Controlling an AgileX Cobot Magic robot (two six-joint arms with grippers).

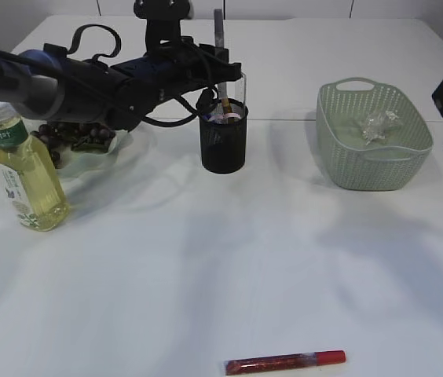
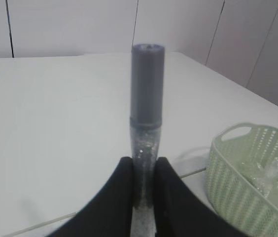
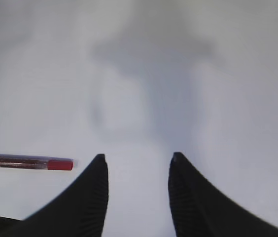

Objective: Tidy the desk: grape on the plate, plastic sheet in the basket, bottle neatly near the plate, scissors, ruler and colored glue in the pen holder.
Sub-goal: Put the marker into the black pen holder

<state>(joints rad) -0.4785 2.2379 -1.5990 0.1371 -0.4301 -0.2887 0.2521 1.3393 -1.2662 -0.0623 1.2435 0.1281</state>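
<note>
Here the left gripper [image 2: 144,185] has its fingers clamped on a grey glue stick [image 2: 146,118] above the pen holder [image 1: 224,145]; the right gripper's [image 3: 136,163] fingers stand apart, empty.

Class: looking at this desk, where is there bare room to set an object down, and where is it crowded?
Bare cloth spans the middle, bordered by the pen holder, basket, bottle and red glue pen. The gap between pen holder and basket is also free. The back left is crowded: plate of grapes and left arm over the holder.
</note>
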